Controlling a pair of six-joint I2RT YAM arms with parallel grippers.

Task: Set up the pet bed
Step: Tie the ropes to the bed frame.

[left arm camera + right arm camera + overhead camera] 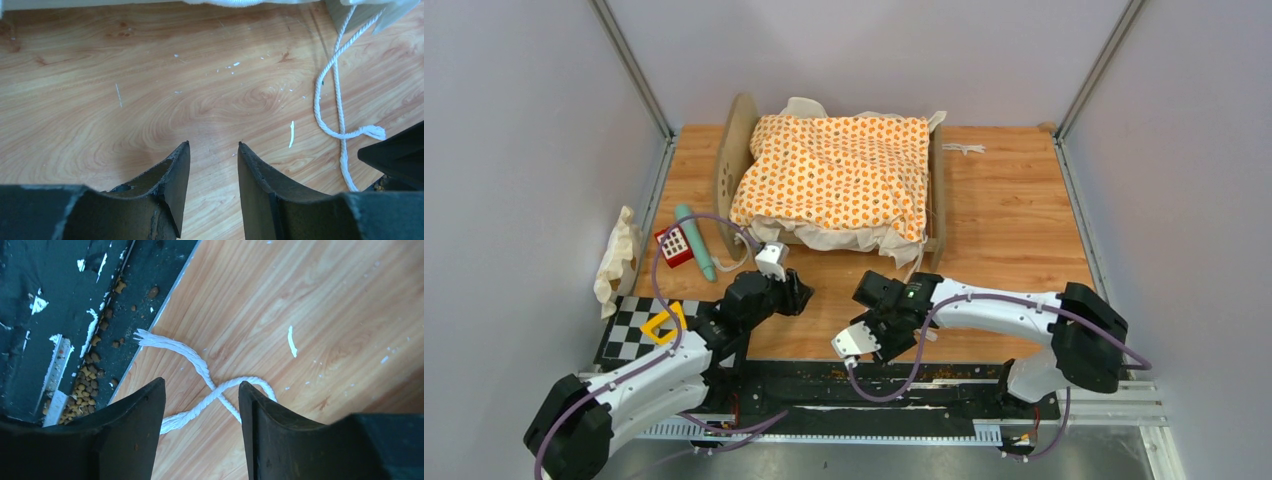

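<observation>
Standing near the far edge of the table (1014, 200), the pet bed (724, 190) looks light and stiff, best gripped by an end board (740, 125); left gripper (213, 145) and right gripper (201, 385) are half open, holding nothing

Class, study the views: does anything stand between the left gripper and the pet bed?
Nothing solid. In the left wrist view only bare table lies between the left gripper and the pet bed. A loose white cord lies flat, off to the right of that path.
</observation>
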